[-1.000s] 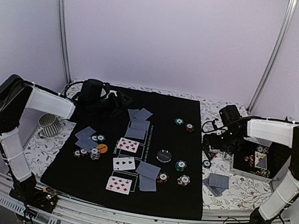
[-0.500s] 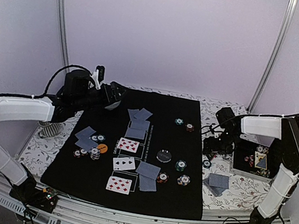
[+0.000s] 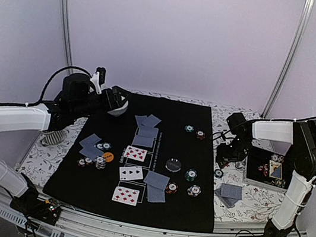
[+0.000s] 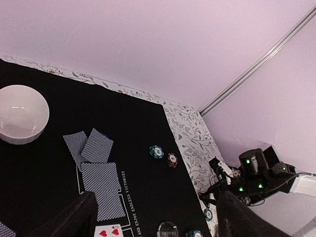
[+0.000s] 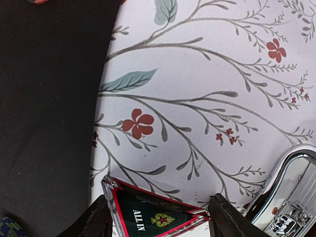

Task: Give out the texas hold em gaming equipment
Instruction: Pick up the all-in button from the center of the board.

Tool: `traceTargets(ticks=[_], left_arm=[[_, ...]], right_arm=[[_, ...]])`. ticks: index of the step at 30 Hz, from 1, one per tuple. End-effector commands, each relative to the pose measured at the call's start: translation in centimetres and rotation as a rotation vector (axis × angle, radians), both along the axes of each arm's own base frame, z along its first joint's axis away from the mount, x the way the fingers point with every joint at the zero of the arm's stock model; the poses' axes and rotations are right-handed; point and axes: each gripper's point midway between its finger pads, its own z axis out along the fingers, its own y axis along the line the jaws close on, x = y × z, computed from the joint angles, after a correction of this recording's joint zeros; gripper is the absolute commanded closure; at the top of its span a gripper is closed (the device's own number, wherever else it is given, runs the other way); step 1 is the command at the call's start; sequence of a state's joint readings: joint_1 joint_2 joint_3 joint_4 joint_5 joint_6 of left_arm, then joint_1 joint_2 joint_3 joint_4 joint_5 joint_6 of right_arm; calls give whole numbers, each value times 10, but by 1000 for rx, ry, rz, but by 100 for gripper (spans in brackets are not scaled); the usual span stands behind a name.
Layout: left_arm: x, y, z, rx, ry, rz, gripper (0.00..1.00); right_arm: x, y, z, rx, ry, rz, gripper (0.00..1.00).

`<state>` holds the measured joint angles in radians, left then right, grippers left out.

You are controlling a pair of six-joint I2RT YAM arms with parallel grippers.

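Black-and-red triangular ALL IN marker [image 5: 148, 212] is what matters right now. In the right wrist view it sits at 6 o'clock, flat on the white floral tablecloth [image 5: 197, 98], just off the 3 o'clock edge of the big black felt mat [image 5: 44, 98] and right beside the shiny silver metal case [image 5: 291, 192]. The right gripper [image 5: 160, 219] has one finger at each end of it, so the marker is dead centre between the jaws. Its long top edge runs roughly 10 to 4, pretty much finger to finger. Both fingers look right up against the ends, but honestly I can't tell if it's properly pinched or just bracketed. My guess is the next move is a squeeze and a straight lift, and since that grip is along the long edge, a slightly off-centre squeeze could make it pivot out. The right arm is obviously the one for this. The left gripper [image 3: 118, 101] is well apart, up in the air over the mat's 10 o'clock corner near the round white ceramic bowl [image 4: 22, 113], fingers spread wide with nothing in them. Grey-blue-backed playing cards [image 3: 147, 121] and striped-edge poker chips [image 3: 191, 175] are already scattered across the mat.
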<state>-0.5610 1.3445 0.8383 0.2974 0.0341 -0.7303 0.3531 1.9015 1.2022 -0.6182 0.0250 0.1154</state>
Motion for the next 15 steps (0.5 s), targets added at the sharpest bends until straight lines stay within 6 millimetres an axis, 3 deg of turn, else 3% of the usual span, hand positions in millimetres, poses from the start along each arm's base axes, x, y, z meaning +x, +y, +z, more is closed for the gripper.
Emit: traceTargets(ticks=[1,6,10,15], left_arm=[[-7,1,3,29,-18,-1,15],[-9,3,7,31,-29,1,15],[-10,6,10,32,-36,6,15],[-11,10,19,47,-63,22,14]], right_arm=[[-20,-6,-12,-44,78,-6,33],[-25,-10,-12,-50,86,-12,34],[-27,-11,-13,-53,89,-14,49],[-15,-12,14,-61,24,-18,57]])
